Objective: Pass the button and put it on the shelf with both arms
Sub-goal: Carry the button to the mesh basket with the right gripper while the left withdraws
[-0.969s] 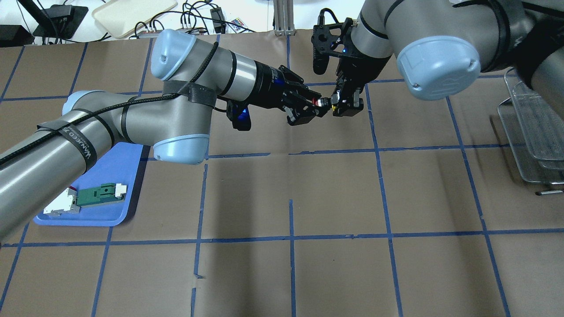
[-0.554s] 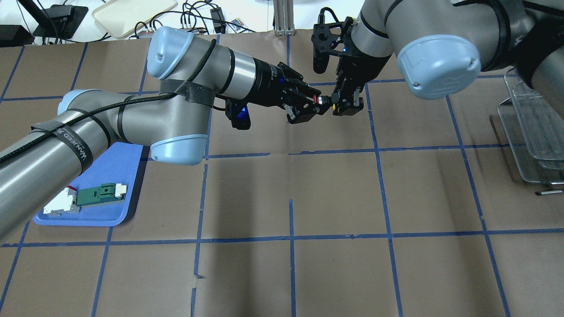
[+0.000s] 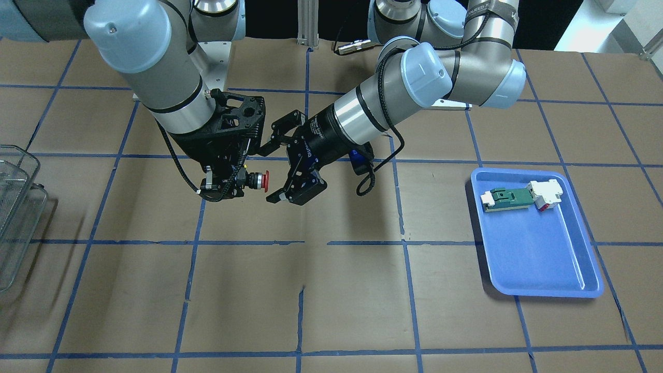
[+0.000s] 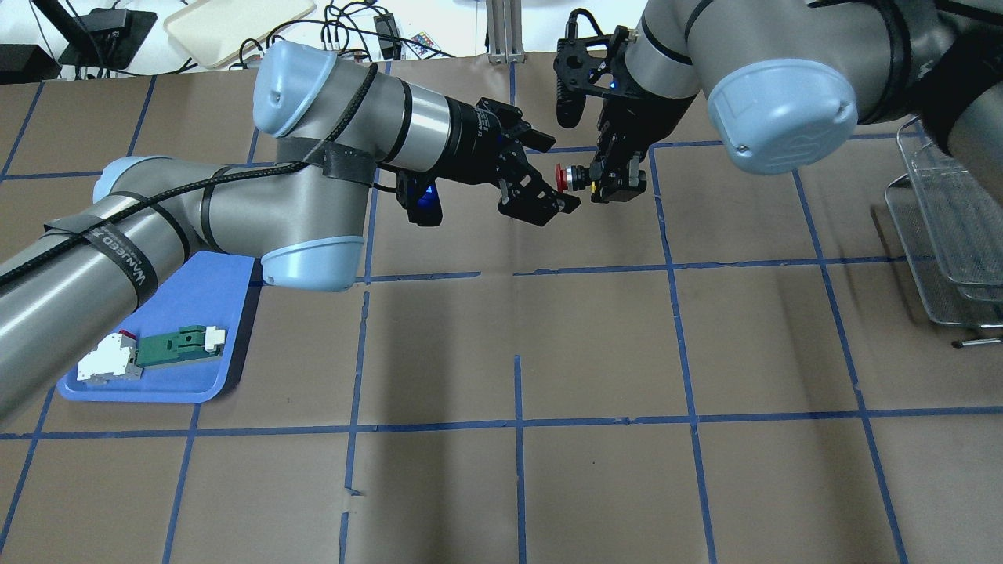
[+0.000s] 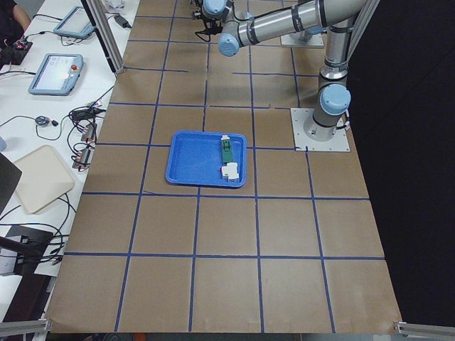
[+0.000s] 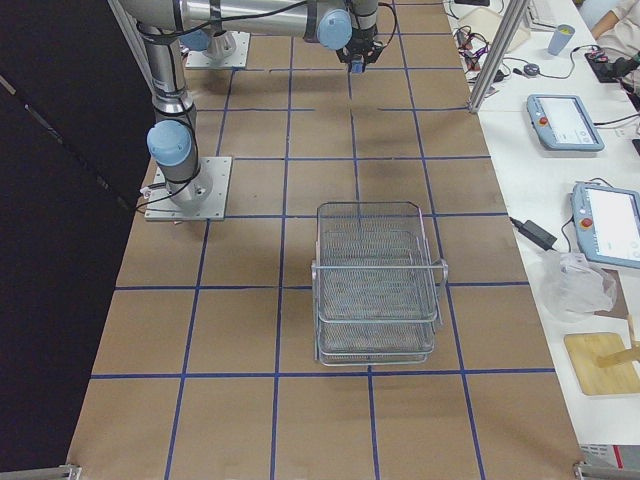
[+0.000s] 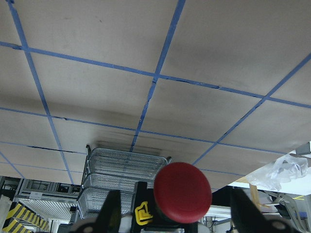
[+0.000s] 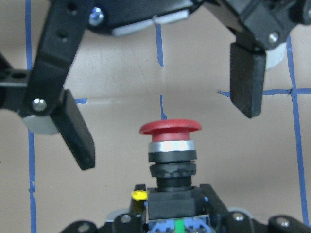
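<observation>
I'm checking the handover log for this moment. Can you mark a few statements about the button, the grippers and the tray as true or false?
1. The right gripper is shut on the back end of the button. True.
2. The left gripper is clamped on the red cap. False: its fingers stand open on either side of the cap, touching nothing.
3. The button lies on the shelf. False: it is held in the air over mid-table, and the shelf stands apart at the robot's right end of the table.
4. The blue tray holds a green-and-white part and a white part. True.
</observation>
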